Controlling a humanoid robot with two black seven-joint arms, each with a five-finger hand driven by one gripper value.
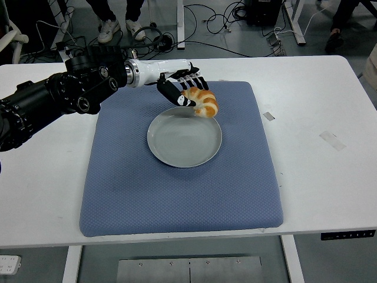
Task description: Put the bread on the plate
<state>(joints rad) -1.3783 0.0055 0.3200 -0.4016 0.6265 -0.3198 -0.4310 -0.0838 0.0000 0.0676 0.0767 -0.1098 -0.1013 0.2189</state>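
My left hand (184, 89) reaches in from the left and is shut on a golden croissant-shaped bread (201, 102). The bread hangs over the far right rim of the pale grey plate (177, 144), which lies in the middle of the blue mat (177, 194). The fingers wrap the bread's far left side, and its near right end sticks out free. The plate holds nothing. My right arm does not show.
The blue mat covers the centre of the white table (318, 106). Two bits of tape (268, 116) (333, 140) lie on the table to the right. A person's shoes (109, 29) and cables (218, 17) are on the floor beyond the far edge.
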